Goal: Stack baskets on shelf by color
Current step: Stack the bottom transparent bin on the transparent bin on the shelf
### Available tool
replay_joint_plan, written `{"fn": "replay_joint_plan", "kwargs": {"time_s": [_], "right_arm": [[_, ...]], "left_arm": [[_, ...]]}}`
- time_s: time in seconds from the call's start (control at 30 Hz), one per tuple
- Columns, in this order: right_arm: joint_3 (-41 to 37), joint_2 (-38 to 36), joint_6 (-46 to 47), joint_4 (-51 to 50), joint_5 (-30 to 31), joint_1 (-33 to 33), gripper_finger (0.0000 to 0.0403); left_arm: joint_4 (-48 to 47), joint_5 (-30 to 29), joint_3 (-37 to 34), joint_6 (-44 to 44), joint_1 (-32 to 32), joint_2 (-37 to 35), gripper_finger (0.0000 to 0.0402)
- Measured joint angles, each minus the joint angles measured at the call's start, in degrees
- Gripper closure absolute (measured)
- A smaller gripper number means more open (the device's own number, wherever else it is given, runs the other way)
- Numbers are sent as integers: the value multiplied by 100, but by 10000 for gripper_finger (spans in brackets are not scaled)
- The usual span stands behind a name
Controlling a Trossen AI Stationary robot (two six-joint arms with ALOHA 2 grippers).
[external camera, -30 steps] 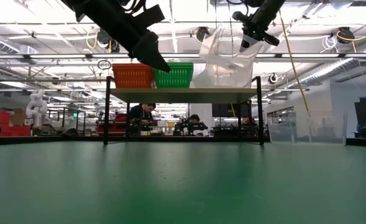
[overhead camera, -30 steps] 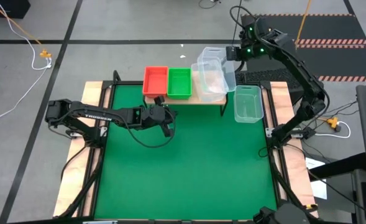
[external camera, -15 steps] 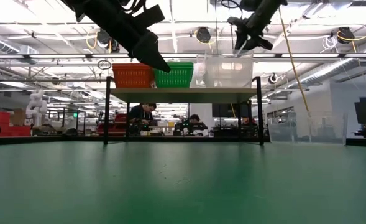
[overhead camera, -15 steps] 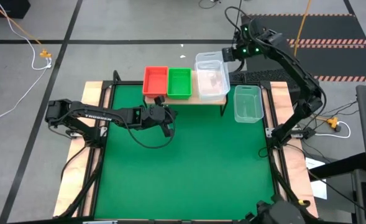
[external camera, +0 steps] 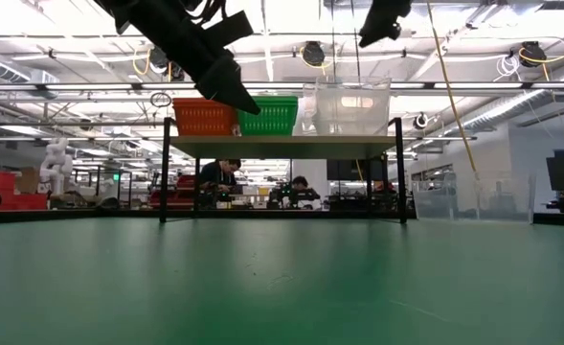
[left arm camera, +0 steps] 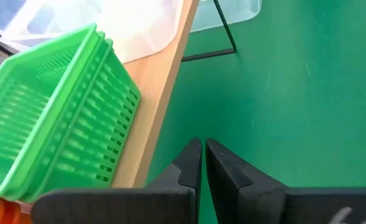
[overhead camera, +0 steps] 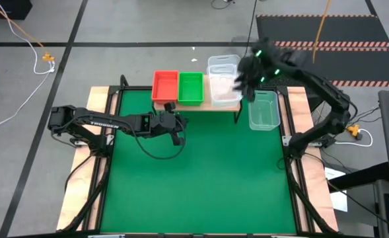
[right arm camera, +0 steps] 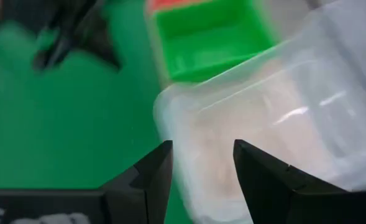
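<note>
On the wooden shelf (overhead camera: 201,106) at the far side of the green mat stand red baskets (overhead camera: 165,84), green baskets (overhead camera: 190,86) and, at the right end, a clear basket (overhead camera: 223,80), level on its bottom. Another clear basket (overhead camera: 263,110) rests on the mat to the right of the shelf. My right gripper (right arm camera: 201,168) is open above the clear basket's near right corner (right arm camera: 276,124), touching nothing. My left gripper (left arm camera: 202,155) is shut and hangs above the mat just in front of the shelf, below the green baskets (left arm camera: 52,124).
The shelf stands on thin black legs (external camera: 165,172) with open mat under and in front of it. Light-wood boards (overhead camera: 102,106) border the mat left and right. Beyond the far edge lie floor cables and a dark mat (overhead camera: 326,30).
My right gripper has set the tilted clear basket down level on the shelf's right end, opened and let go. It has then swung toward the table's near edge and rolled about its own line. My left gripper has stayed where it was.
</note>
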Motion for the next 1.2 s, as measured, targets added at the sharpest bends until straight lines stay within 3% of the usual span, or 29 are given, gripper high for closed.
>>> {"fn": "replay_joint_plan", "kwargs": {"time_s": [0.17, 0.37, 0.63, 0.93, 1.2], "right_arm": [[-612, 8, -463, 45, 740, 881, 239], [-1430, 19, -780, 652, 1447, 1120, 252], [-1543, 6, -1072, 1038, 1761, 1105, 277], [-1545, 6, -1207, 965, 1731, 991, 393], [-1545, -248, -1200, 1090, 1725, 990, 401]], "left_arm": [[71, 0, 0, -4, 0, 0, 378], [81, 0, 0, -1, 0, 0, 378], [123, 0, 0, 147, 7, 0, 378], [121, 0, 0, 124, 24, 0, 378], [119, 0, 0, 71, 24, 0, 378]]}}
